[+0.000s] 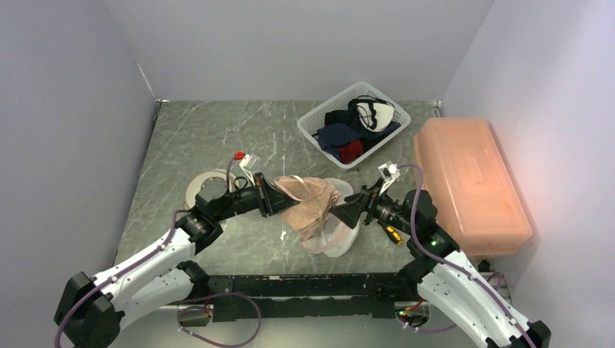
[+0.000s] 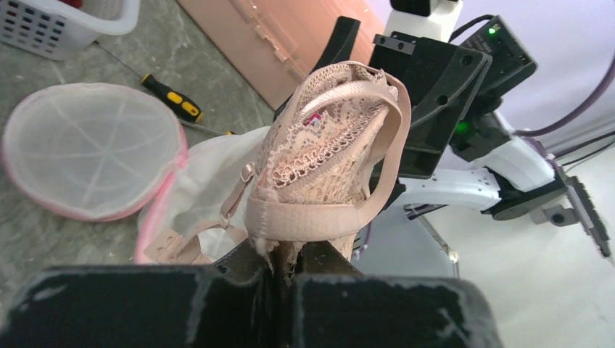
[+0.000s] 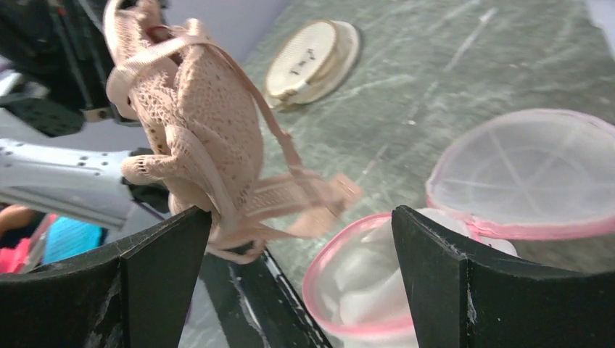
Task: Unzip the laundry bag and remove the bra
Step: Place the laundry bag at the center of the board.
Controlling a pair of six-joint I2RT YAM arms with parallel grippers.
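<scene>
The beige lace bra (image 1: pixel 308 201) hangs in the air from my left gripper (image 1: pixel 275 196), which is shut on its band (image 2: pixel 312 221). The bra is out of the white mesh laundry bag with pink trim (image 1: pixel 335 235), which lies open on the table below; its two halves show in the right wrist view (image 3: pixel 377 279) and in the left wrist view (image 2: pixel 87 148). My right gripper (image 1: pixel 347 212) is open and empty, just right of the bra, above the bag. The bra's straps dangle between the right fingers (image 3: pixel 163 283) in the right wrist view (image 3: pixel 210 130).
A white basket (image 1: pixel 310 125) of dark clothes stands at the back right. A pink lidded box (image 1: pixel 468 181) lies along the right. A round object (image 1: pixel 199 185) sits left. A yellow-handled screwdriver (image 1: pixel 394 233) lies near the right arm.
</scene>
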